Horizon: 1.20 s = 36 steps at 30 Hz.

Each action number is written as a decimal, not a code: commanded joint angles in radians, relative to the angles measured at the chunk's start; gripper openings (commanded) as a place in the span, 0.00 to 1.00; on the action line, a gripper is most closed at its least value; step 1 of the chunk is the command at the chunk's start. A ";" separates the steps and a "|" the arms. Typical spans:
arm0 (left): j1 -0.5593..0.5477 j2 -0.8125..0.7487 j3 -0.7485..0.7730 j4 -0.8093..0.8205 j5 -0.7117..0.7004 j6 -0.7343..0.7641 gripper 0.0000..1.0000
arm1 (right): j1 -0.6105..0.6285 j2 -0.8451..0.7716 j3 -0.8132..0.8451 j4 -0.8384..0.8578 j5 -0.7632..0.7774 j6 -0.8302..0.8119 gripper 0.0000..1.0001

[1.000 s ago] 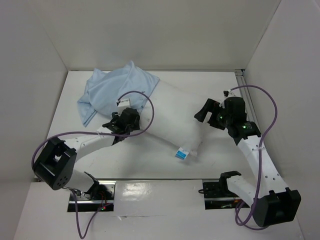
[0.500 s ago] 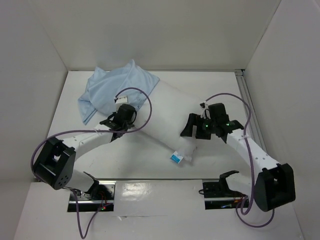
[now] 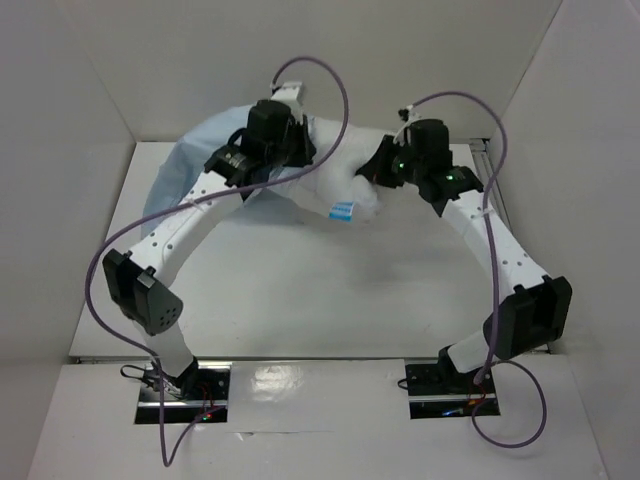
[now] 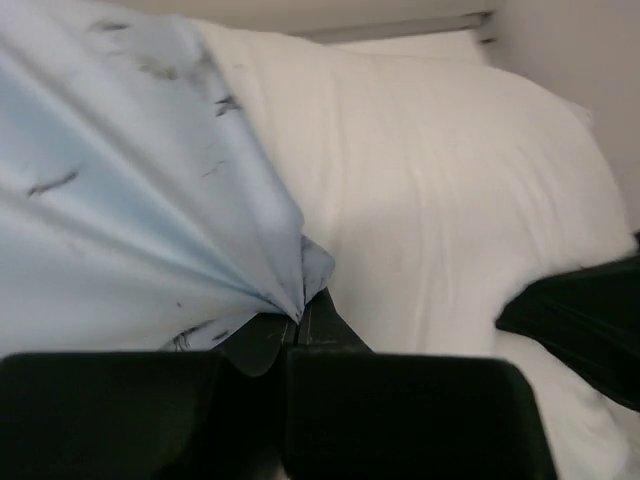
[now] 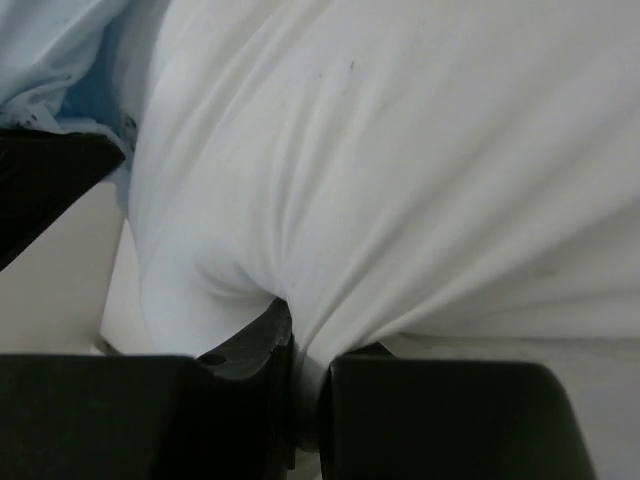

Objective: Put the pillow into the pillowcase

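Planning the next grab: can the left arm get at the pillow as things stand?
Probably not yet: the left gripper is shut on the pillowcase, so it is busy, though the pillow lies bare right beside it.

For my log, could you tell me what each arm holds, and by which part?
Left jaws: shut on a gathered fold of the pillowcase, beside the pillow. Right jaws: shut on a pinch of the pillow's fabric.

Seen from above, my arms (image 3: 200, 205) hide much of the pillow (image 3: 365, 198) and pillowcase (image 3: 178, 175); both wrist views crop them.
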 commanded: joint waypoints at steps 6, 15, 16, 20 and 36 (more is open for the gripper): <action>-0.106 0.053 0.339 0.073 0.462 -0.047 0.00 | -0.013 -0.095 -0.110 0.223 -0.010 0.029 0.00; -0.097 -0.138 -0.082 0.074 0.410 -0.064 0.00 | -0.069 -0.231 -0.368 0.223 -0.050 0.038 0.00; -0.097 -0.160 -0.115 0.074 0.410 -0.078 0.00 | -0.069 -0.269 -0.368 0.197 -0.059 0.038 0.00; -0.124 -0.285 -0.177 -0.004 0.399 -0.079 0.00 | -0.069 -0.386 -0.365 0.079 -0.066 0.006 0.00; -0.178 -0.188 0.085 -0.248 0.212 0.008 0.00 | -0.069 -0.417 -0.304 0.054 -0.084 0.044 0.00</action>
